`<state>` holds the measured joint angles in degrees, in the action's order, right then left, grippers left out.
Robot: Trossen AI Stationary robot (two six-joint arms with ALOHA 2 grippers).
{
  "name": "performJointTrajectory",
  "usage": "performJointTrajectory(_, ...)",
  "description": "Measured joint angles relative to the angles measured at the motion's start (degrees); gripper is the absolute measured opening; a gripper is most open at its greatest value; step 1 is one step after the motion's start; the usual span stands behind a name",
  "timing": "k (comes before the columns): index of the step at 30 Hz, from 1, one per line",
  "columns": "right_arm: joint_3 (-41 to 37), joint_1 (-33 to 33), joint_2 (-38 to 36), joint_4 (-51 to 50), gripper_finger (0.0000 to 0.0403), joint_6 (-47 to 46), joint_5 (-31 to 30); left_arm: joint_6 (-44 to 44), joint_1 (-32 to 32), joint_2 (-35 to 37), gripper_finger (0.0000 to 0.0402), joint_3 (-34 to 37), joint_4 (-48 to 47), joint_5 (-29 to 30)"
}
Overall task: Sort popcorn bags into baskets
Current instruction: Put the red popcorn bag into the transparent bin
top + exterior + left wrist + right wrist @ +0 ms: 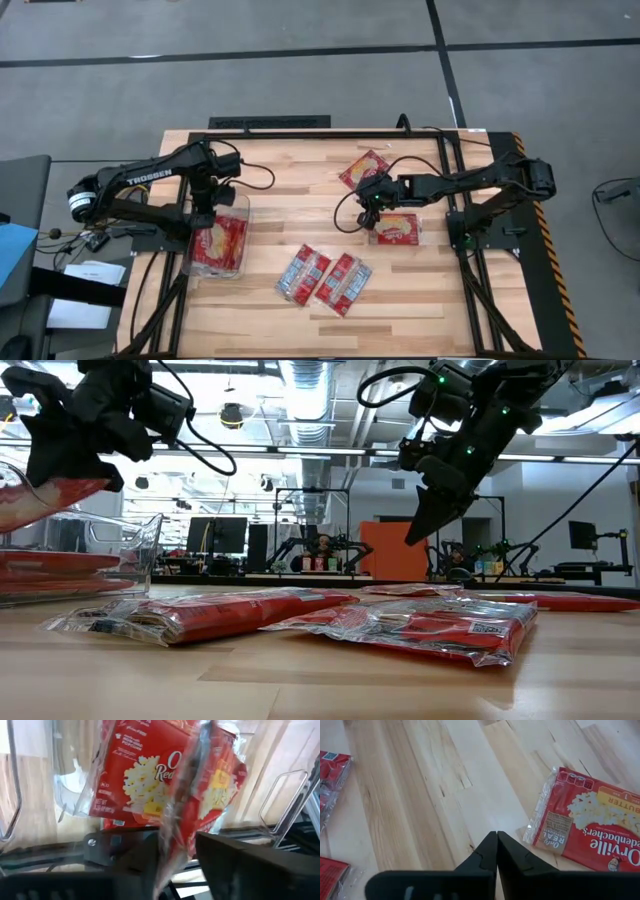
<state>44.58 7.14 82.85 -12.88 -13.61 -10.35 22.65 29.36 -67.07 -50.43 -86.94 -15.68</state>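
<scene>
Left tool (175, 850) letting go of a popcorn bag (165, 775) above the clear tub (240, 215) near the tabletop's left edge — right tool (496, 851) pinched together, empty, just beside another bag (590, 832).

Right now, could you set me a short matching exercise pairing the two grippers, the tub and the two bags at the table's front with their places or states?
Things:
1. left gripper
2. right gripper
3. tub
4. two front bags

States:
A. lying side by side on bare wood
B. letting go of a bag above the tub
C. empty, shut, above bare wood
D. already holding bags

Pairs: 1-B, 2-C, 3-D, 4-A
</scene>
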Motion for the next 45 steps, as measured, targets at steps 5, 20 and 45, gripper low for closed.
performJointTrajectory(5,0.0,0.02,-0.02,0.01,0.004,0.0,0.0,-1.21,-0.02,0.0,0.0201,-0.02,-0.66,2.44)
performJointTrajectory(20,0.04,7.27,0.18,0.26,0.0017,-2.38,-1.3,-27.86,-0.02,-0.02,0.0292,-20.56,13.78,1.89)
performJointTrajectory(45,0.38,4.54,19.86,14.22,0.0022,-0.96,-2.25,-33.95,-2.93,-26.04,0.0293,-21.53,59.37,-5.09)
